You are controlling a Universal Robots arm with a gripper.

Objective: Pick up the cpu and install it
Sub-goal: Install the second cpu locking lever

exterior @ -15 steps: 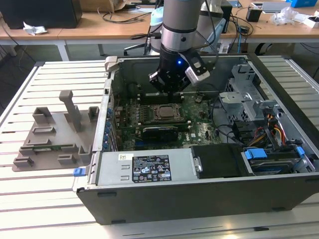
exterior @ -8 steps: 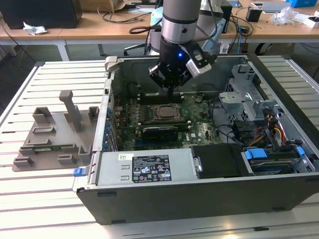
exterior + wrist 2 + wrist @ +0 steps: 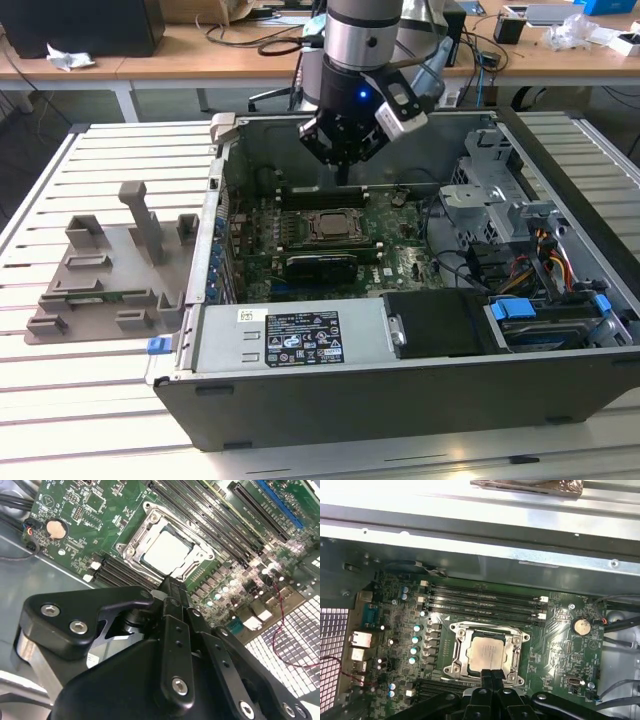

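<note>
The cpu [image 3: 487, 652] lies flat in the socket [image 3: 485, 652] on the motherboard [image 3: 555, 645], its silvery top bare inside the metal frame — so the picking up and the placing look done. In both wrist views the chip sits square in the frame with nothing resting on it.

The hand [image 3: 490, 676] hangs well above the board, over the socket, clear of the chip. Its two fingers [image 3: 172, 592] stand pressed together with no gap between them and nothing held — closed and empty. In the exterior view the hand [image 3: 345, 172] sits over the open case [image 3: 300, 345], above the socket.

What is left, by my reading, is the locking: the frame around the chip looks open rather than clamped over it, though I cannot be sure, since the hand covers the near side of the socket in both wrist views. No latch lever can be made out clearly.

The grey tray [image 3: 105, 275] rests on the counter [image 3: 60, 400] at the exterior view's left, right beside the case; its pockets are too small to tell whether anything lies in them.
</note>
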